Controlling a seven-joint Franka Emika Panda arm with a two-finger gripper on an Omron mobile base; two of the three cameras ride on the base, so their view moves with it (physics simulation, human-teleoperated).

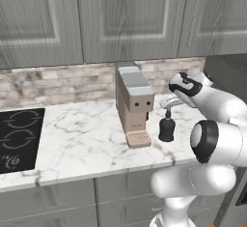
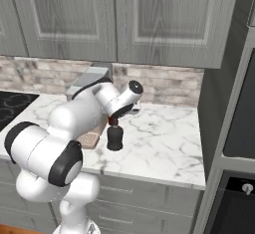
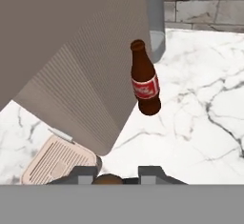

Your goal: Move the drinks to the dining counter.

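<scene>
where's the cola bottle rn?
In the hand view, the cola bottle stands upright on the marble counter, just right of the coffee machine, near the stone backsplash.

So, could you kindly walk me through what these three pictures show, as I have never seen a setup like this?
This is a simulated kitchen with a white robot arm that ends in a two-finger gripper. Two cameras ride on the robot's base, one behind the arm to its left and one to its right, so both show the same marble counter from two sides. The third camera sits on the hand and looks along the fingers.

On the counter stands a tan coffee machine, with a black cooktop set in farther left. Beside the machine is a squat black bottle; the gripper is shut on its narrow neck from above. The hand view shows a brown cola bottle with a red label, standing close by the machine.
</scene>
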